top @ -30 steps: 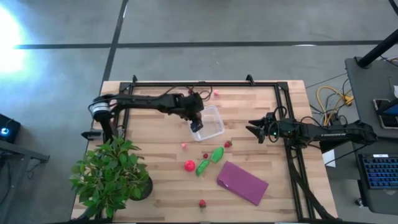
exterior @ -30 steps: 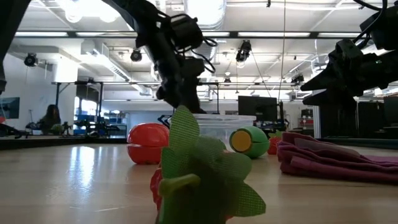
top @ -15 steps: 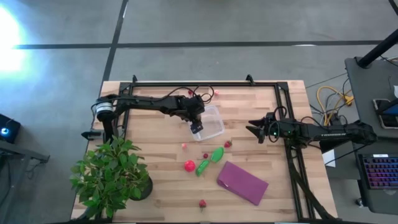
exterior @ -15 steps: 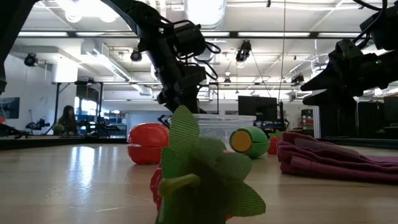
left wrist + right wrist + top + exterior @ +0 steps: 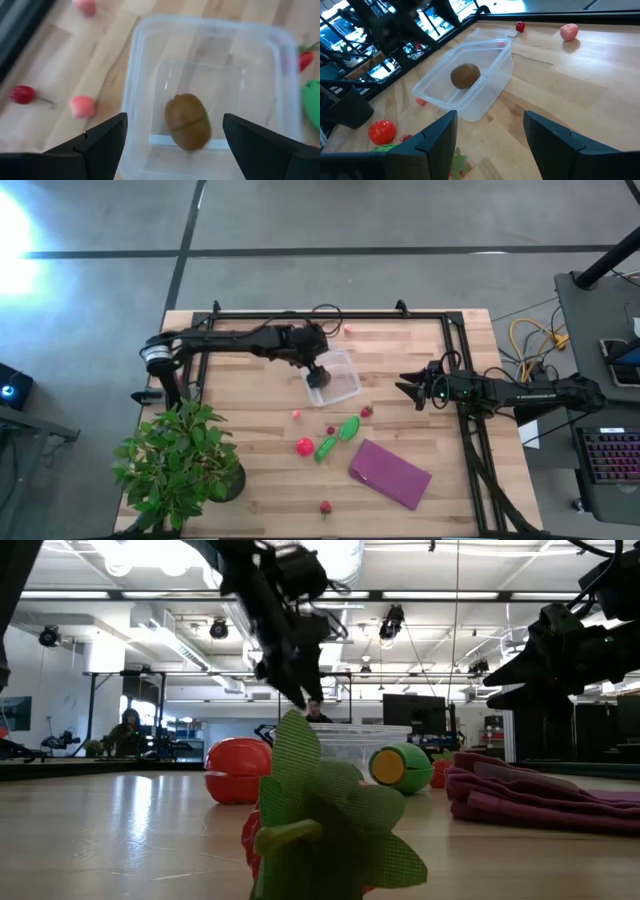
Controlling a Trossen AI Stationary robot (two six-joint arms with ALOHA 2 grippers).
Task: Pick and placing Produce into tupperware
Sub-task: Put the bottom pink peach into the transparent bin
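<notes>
The clear tupperware (image 5: 336, 377) stands on the table's far middle, and a brown ball (image 5: 187, 121) lies on its floor. My left gripper (image 5: 174, 120) hangs open above the box (image 5: 318, 371), touching nothing. More produce lies nearer on the wood: a red ball (image 5: 304, 446), two green pods (image 5: 349, 428) (image 5: 326, 448) and small red pieces (image 5: 297, 414) (image 5: 367, 411). My right gripper (image 5: 408, 390) waits open at the table's right, pointing toward the box (image 5: 470, 80).
A purple rectangle (image 5: 390, 472) lies near the front right. A potted plant (image 5: 180, 460) stands at the front left corner. Small pieces lie by the far rail (image 5: 347, 331) and the near edge (image 5: 326, 506). A black frame (image 5: 330, 314) borders the table.
My left gripper has stayed just over the tupperware, over the same spot. The brown ball rests inside the box. My right arm has kept still.
</notes>
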